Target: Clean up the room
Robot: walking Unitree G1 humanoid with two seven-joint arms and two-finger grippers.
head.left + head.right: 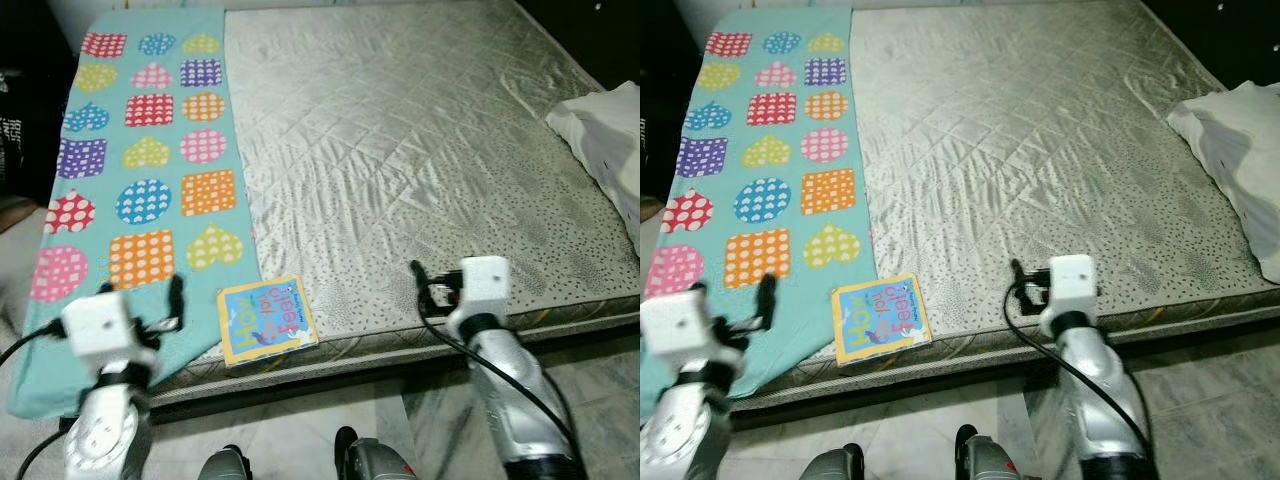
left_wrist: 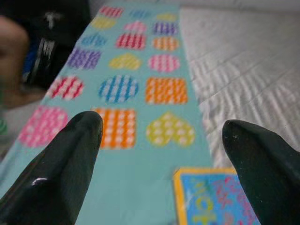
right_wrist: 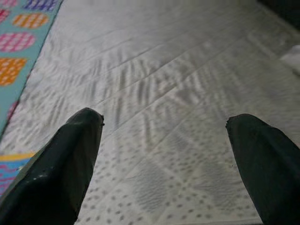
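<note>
A small blue and yellow children's book (image 1: 266, 320) lies flat at the near edge of the bed, partly on the teal blanket (image 1: 140, 170) with coloured hearts and squares. My left gripper (image 2: 161, 136) is open and hovers over the blanket's near end, just left of the book (image 2: 213, 199). My right gripper (image 3: 164, 126) is open too, above the silver quilted mattress (image 1: 420, 140) to the right of the book. Neither holds anything.
A white pillow (image 1: 610, 140) rests at the bed's right edge. The tiled floor (image 1: 590, 380) runs along the near side of the bed. Dark things and a blurred shape (image 2: 28, 51) stand left of the bed.
</note>
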